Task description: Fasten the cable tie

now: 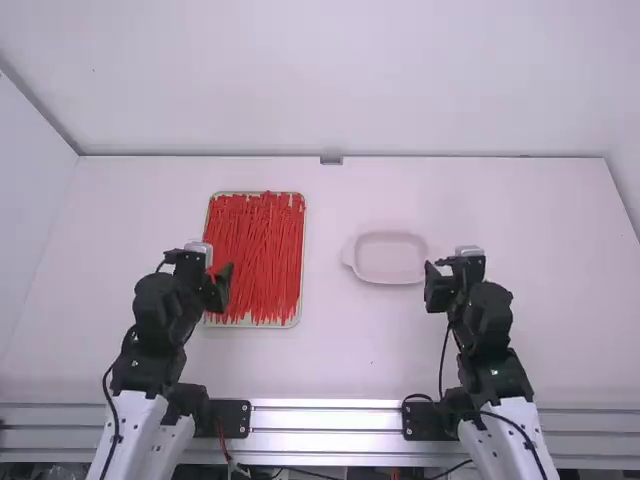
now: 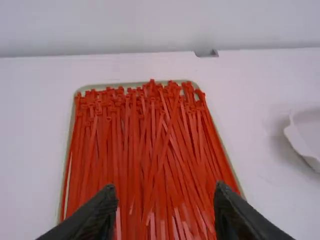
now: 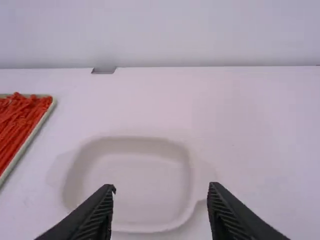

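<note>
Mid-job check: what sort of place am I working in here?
Most likely a robot test bench: a white table walled in white, the left arm and right arm mounted on a metal rail, and a tray of red cable ties beside a white dish.

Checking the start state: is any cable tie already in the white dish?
No, the red cable ties all lie on the tray beside the white dish.
</note>
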